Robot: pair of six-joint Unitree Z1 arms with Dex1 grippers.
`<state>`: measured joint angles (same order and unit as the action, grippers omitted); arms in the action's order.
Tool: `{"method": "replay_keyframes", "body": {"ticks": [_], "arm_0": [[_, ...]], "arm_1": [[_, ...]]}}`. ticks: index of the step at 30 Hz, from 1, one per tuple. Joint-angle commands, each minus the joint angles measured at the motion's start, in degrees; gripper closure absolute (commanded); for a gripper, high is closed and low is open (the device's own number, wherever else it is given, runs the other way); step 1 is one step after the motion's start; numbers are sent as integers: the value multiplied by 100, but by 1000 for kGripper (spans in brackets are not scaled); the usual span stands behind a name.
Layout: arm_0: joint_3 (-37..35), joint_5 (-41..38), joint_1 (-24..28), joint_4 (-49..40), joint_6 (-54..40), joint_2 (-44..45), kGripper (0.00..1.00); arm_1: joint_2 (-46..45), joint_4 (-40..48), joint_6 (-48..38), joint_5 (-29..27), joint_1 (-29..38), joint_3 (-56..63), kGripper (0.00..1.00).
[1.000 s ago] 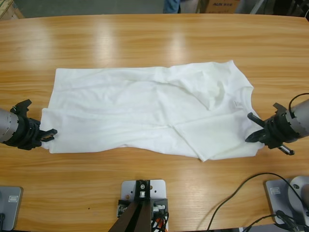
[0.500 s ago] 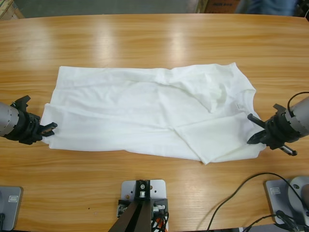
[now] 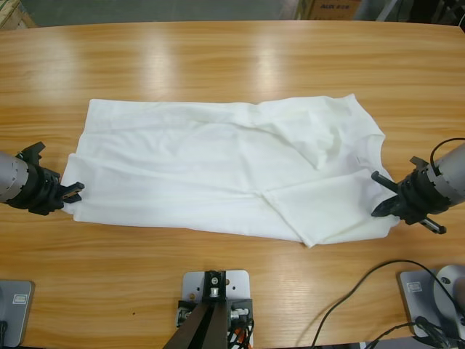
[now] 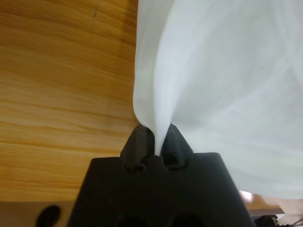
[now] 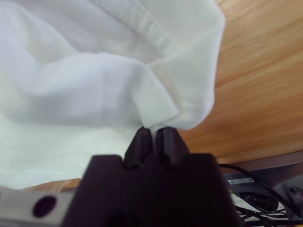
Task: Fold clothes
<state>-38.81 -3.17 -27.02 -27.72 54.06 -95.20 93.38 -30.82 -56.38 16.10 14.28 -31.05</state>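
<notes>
The clothes are one white T-shirt [image 3: 225, 171], spread lengthwise across the middle of the wooden table [image 3: 232, 58], folded over and wrinkled toward its right end. My left gripper [image 3: 71, 193] comes in from the left edge and is shut on the shirt's near left corner; the left wrist view shows the white fabric [image 4: 213, 80] pinched between the jaws of the left gripper [image 4: 155, 139]. My right gripper [image 3: 383, 196] comes in from the right edge and is shut on the shirt's near right edge, where a hemmed fold [image 5: 156, 101] meets the right gripper [image 5: 154, 135].
Bare wood runs along the far side of the table and along the near side in front of the shirt. A black cable [image 3: 363, 291] lies on the table at the near right. Cardboard boxes [image 3: 330, 9] stand beyond the far edge.
The left gripper has pulled its corner slightly farther up the table. The shirt lies a little flatter and more stretched. A person beyond the far edge has gone from view.
</notes>
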Motion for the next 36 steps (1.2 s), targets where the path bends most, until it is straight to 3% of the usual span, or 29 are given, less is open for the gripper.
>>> {"method": "replay_keyframes", "body": {"ticks": [1,8,12,17,19,20,27,36], "arm_0": [[112,98,83,-193,-36,-387,9],[12,115,366,-650,-32,127,9],[-324,268,824,-1467,-150,686,9],[-839,405,918,-2084,-452,1361,9],[-858,405,904,-2142,-588,1605,9],[-872,405,872,-2170,-656,1728,9],[-1069,256,-232,-2014,-665,2071,4],[-747,-29,-761,-1408,-596,1658,4]], "arm_1": [[110,-68,-57,-107,45,11,989],[105,-91,-57,-81,43,11,988],[200,-82,-57,-104,45,6,984],[-62,-146,-54,-262,49,9,961],[-345,-332,-36,-378,49,-37,145],[-478,-429,-35,-406,49,-74,3],[-1254,-703,405,-719,122,-436,0],[-1340,-332,950,-439,880,-815,0]]}}
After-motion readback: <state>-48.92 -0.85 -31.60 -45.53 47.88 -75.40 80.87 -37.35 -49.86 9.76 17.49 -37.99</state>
